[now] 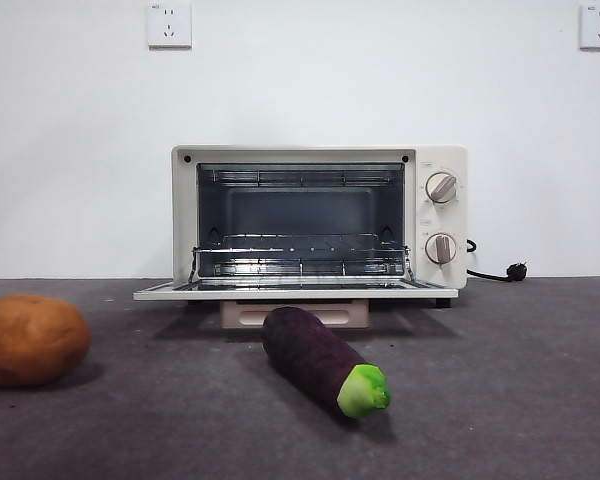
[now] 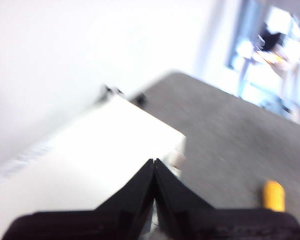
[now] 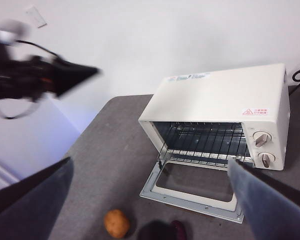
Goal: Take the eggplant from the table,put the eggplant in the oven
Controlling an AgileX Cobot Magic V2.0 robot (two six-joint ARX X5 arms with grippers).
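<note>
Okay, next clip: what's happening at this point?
Nothing is being held. The eggplant lies on the table in front of the oven, green stem end toward the camera. The oven door is folded down open, and the wire rack inside is bare. A potato sits off to one side. The right gripper is open, high above the table, looking down at the oven. The left gripper is shut, up above the oven's top.
</note>
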